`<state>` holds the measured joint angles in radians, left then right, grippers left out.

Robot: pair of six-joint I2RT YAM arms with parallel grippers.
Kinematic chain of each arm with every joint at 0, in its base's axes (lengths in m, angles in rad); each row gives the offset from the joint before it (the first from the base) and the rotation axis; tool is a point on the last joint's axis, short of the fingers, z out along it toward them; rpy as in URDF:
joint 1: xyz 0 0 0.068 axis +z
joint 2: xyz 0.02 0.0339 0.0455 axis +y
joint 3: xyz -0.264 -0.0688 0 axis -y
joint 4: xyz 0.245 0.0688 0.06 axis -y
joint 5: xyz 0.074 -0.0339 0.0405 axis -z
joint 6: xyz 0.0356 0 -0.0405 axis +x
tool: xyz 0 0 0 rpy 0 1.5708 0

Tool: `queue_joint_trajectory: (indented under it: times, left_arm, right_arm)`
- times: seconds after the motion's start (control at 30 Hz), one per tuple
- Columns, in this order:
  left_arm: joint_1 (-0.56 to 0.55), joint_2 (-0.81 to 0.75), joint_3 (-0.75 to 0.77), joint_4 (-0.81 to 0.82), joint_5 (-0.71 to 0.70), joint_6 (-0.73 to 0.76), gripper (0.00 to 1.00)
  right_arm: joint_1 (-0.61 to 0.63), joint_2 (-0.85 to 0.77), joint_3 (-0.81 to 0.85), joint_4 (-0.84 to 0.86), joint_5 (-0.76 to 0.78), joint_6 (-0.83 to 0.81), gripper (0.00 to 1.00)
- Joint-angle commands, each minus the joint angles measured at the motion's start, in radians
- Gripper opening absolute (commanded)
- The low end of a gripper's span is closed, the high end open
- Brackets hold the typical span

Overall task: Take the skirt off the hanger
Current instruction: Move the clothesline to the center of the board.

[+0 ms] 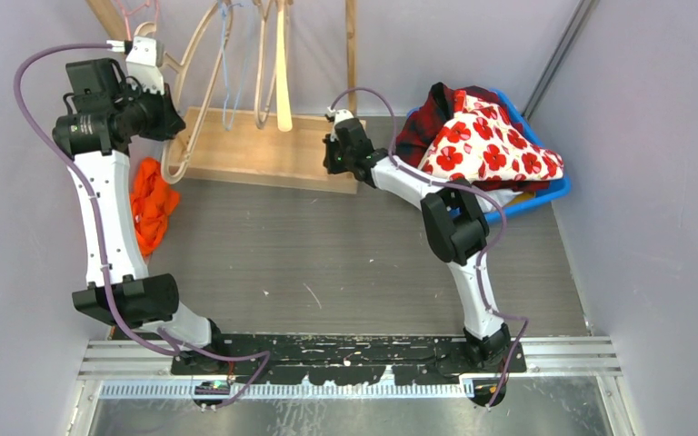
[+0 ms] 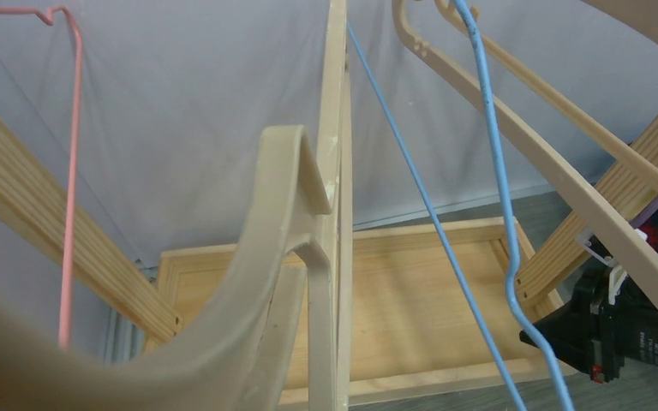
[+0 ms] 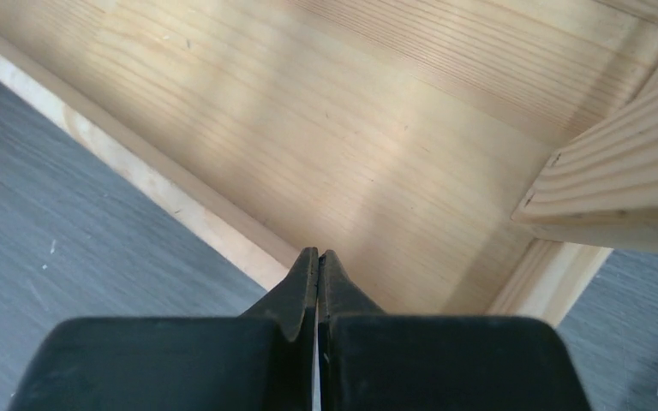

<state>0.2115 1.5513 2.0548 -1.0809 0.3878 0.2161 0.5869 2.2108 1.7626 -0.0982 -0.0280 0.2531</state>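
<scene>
An orange skirt (image 1: pixel 150 207) lies crumpled on the table at the left, beside my left arm and off any hanger. A bare beige hanger (image 1: pixel 184 136) hangs on the wooden rack; it fills the left wrist view (image 2: pixel 283 214) very close to the camera. My left gripper (image 1: pixel 168 118) is raised right against this hanger, and its fingers do not show in the wrist view. My right gripper (image 1: pixel 332 156) is shut and empty, low at the front right corner of the rack's base (image 3: pixel 351 128); its closed tips show in the right wrist view (image 3: pixel 318 257).
The rack's wooden base (image 1: pixel 264 150) stands at the back, with a blue wire hanger (image 2: pixel 488 128), a pink wire hanger (image 2: pixel 70 171) and other beige hangers. A blue basket (image 1: pixel 554 191) with a red-flowered garment (image 1: pixel 491 145) sits at the back right.
</scene>
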Motion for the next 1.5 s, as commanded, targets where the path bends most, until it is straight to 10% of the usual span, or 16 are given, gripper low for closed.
queue_joint_trajectory:
  times: [0.0, 0.73, 1.47]
  left_arm:
    - [0.003, -0.016, 0.022, 0.061, 0.022, -0.014, 0.0]
    - [-0.007, -0.061, -0.041, 0.064, 0.016, -0.021, 0.0]
    - [-0.011, -0.015, 0.034, 0.065, 0.059, -0.042, 0.0]
  right_arm:
    - [-0.039, 0.033, 0.065, 0.036, 0.001, 0.026, 0.01]
    - [-0.035, 0.22, 0.201, -0.129, 0.07, 0.08, 0.01]
    - [-0.037, -0.135, -0.309, -0.311, 0.113, -0.01, 0.01]
